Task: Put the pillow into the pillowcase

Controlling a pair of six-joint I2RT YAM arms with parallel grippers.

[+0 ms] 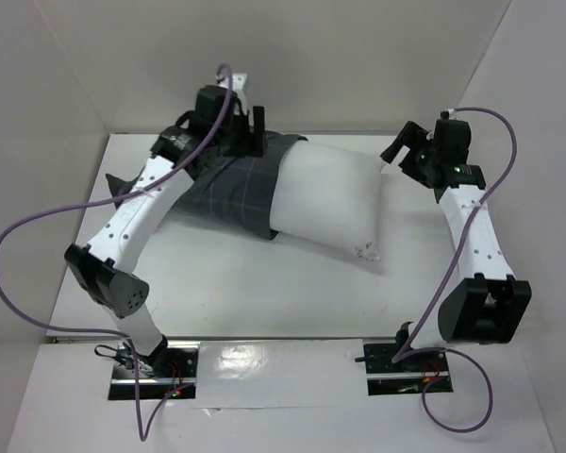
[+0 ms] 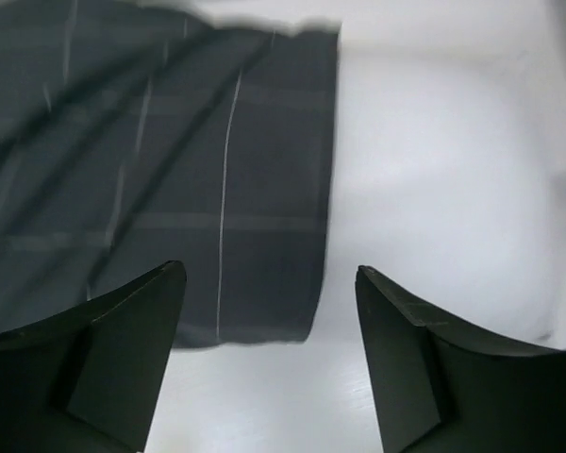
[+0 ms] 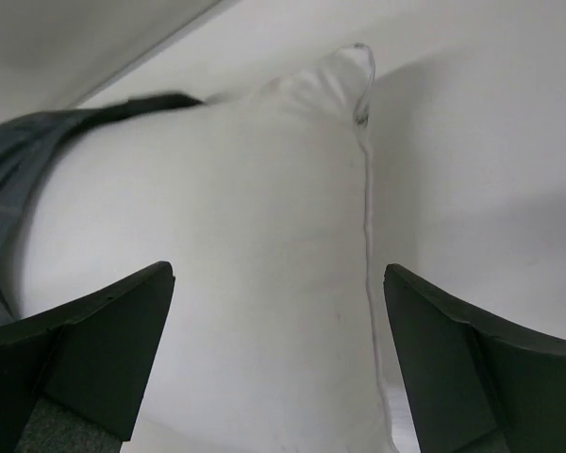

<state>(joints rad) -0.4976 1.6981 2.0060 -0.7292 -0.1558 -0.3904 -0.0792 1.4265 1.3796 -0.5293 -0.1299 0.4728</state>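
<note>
**A:** Where does the pillow (image 1: 330, 198) lie?

**B:** Mid-desk in the overhead view. Its long side runs from 9 to 3 o'clock, tilted a little so the 3 o'clock end sits nearer the arm bases. Most of it shows bare, white and puffy.

**A:** And the pillowcase (image 1: 228, 184)?

**B:** Over the pillow's 9 o'clock end. The grey checked cloth covers that end, then trails on toward 9 o'clock, limp and wrinkled on the desk (image 1: 264, 293). I can't tell how far in the pillow reaches.

**A:** What about the left hand (image 2: 269, 274)?

**B:** It hangs at the pillowcase's 12 o'clock edge, by the far side of the desk. Its fingers stand well apart with nothing between them. Its own camera is blurred, but it shows the cloth's straight hem and one corner beyond the gap, with white to the 3 o'clock side.

**A:** And the right hand (image 3: 278, 271)?

**B:** It is near the pillow's 2 o'clock corner, just off the bare end. The jaws are spread very wide and grip nothing. Its camera looks along the pillow, with a side seam running down past the 3 o'clock finger. A pinched corner sticks up at 12 o'clock, and grey cloth shows at 9 o'clock.
</note>
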